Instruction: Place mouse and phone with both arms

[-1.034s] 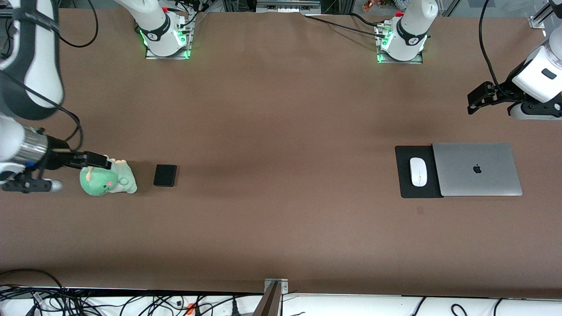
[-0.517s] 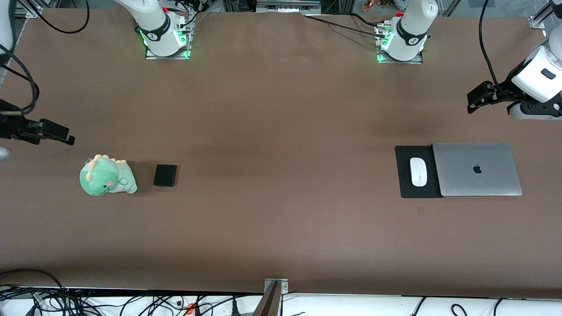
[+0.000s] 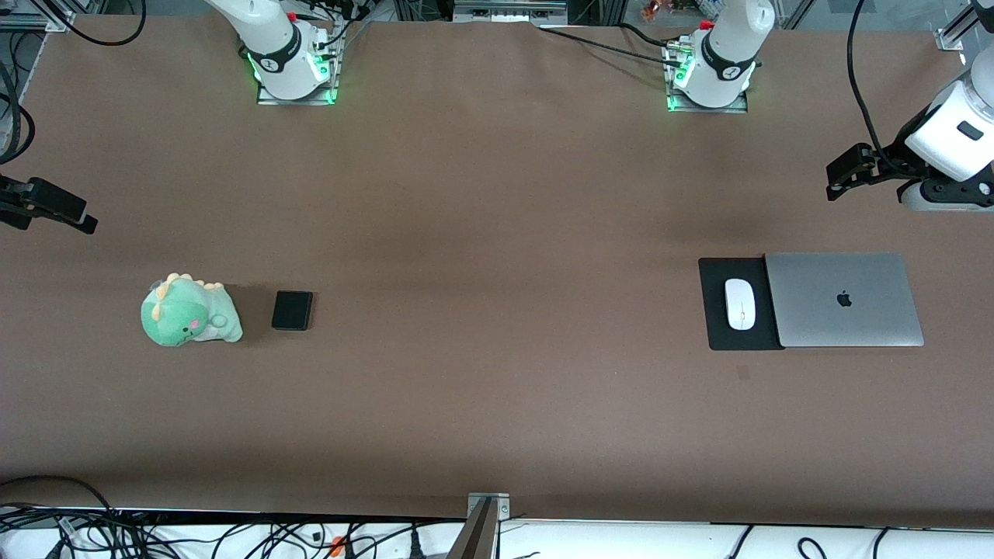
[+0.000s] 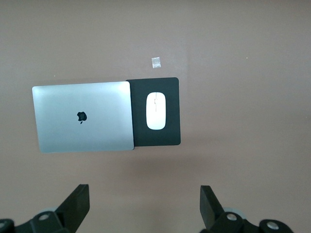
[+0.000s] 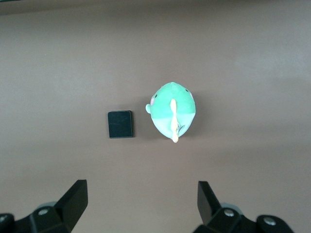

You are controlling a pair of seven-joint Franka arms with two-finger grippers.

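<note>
The right gripper [image 3: 54, 208] hangs wide and empty over bare table at the right arm's end. The phone [image 3: 293, 310] lies flat just beside a green plush toy [image 3: 189, 314]. The mouse [image 3: 740, 303] sits on a black mat [image 3: 718, 330] touching the laptop [image 3: 843, 300]. The left gripper [image 3: 854, 172] hangs wide, empty. Both items look placed; arms should lift clear without brushing anything.

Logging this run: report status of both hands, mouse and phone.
Left hand open, empty, waiting above the table near the laptop. Right hand open, empty. Mouse on black mat. Phone beside green plush.
</note>
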